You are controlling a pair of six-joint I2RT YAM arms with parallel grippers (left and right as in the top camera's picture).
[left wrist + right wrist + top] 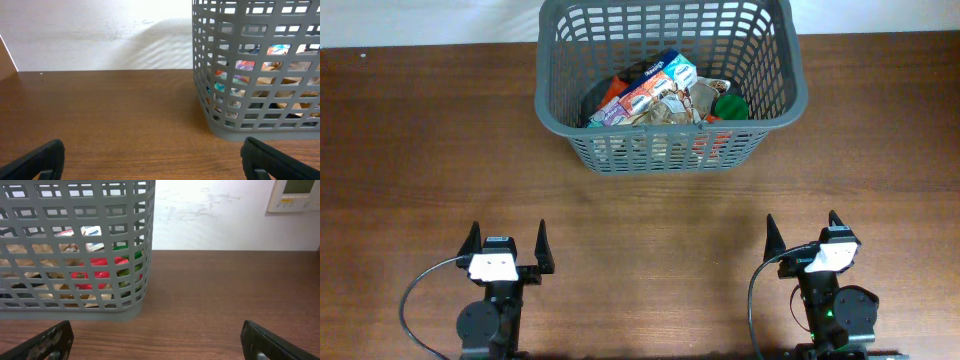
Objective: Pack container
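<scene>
Grey slotted plastic makes up the container (665, 150), a large basket standing at the far middle of the brown wooden surface (420, 150), close to the white wall (100, 35). Groceries lie heaped inside it: a blue-and-white carton (665, 75) on top, an orange packet (612, 92) toward the left side, and a green item (730, 105) at the right end. Through the lattice, the right wrist view shows something red (95, 262) low in the basket.

Both arms sit at the near edge, well apart from the container. The left claw (507, 228) stands wide open and holds nothing, its fingers (35, 160) above bare wood. The right claw (801, 222) is likewise spread wide and empty. A pale control panel (295, 192) hangs on the wall at the far right.
</scene>
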